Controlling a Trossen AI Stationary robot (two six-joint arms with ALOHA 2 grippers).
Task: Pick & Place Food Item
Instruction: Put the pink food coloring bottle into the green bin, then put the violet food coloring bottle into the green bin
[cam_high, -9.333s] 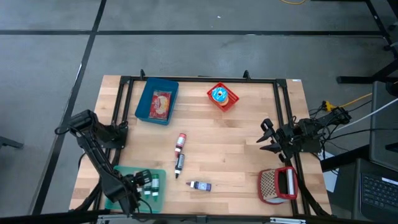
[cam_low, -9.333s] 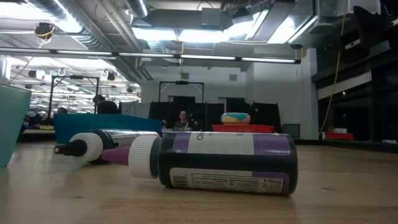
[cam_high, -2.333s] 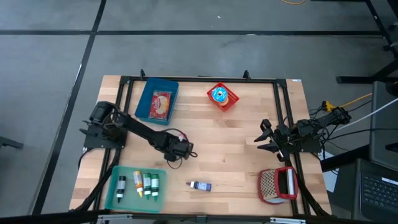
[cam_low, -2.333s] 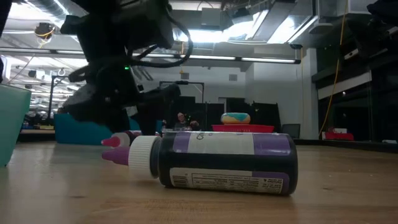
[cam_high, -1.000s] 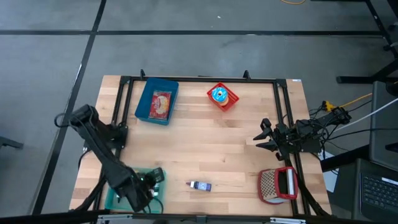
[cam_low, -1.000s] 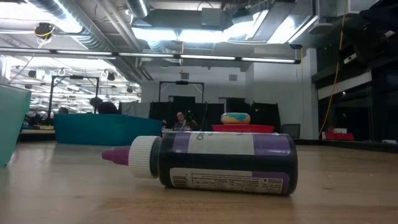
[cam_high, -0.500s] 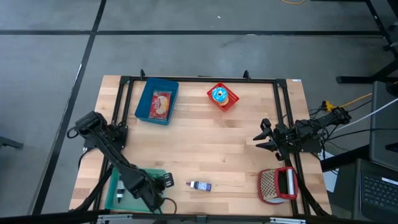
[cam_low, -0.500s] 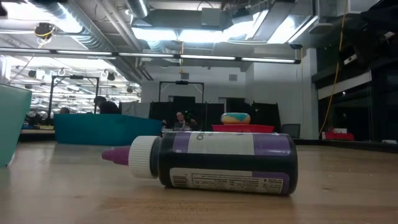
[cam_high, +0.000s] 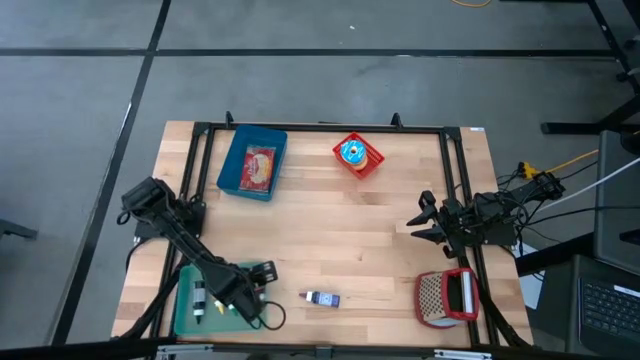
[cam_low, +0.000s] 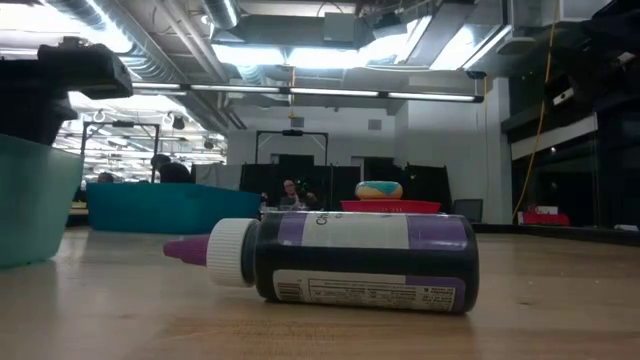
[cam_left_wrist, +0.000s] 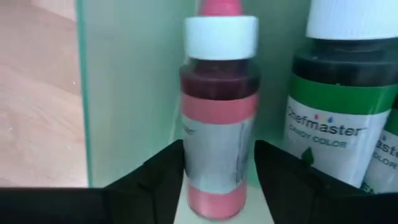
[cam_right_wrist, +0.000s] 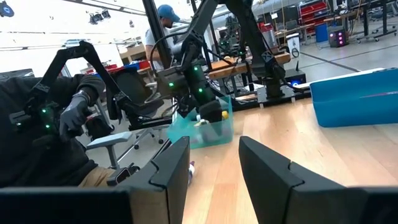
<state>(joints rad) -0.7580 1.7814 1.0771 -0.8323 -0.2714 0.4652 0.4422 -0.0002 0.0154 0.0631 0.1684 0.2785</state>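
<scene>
Wooden table (cam_high: 350, 230) from above: blue bin (cam_high: 232, 166) holding a red packet (cam_high: 260, 166) at upper left, red tray (cam_high: 368, 160) with a frosted doughnut (cam_high: 351, 152) near top centre, red-framed grater (cam_high: 447, 297) at lower right. In the level view, a seated person (cam_low: 291, 192) far behind, mid-frame.

Even, fairly bright light falls from above on the worktop (cam_high: 330, 230) in the high view; shadows there are short and soft, with no glare on the wood. In the low view, ceiling strip lights (cam_low: 330, 93) burn out to white, the near bottle (cam_low: 345, 258) is sharp, and the room behind is softer. The left wrist view is blurred at close range: the pink bottle (cam_left_wrist: 217, 112) looks smeared, while the green label (cam_left_wrist: 333, 134) reads clearly. The right wrist view is bright and washed out in its far background.
</scene>
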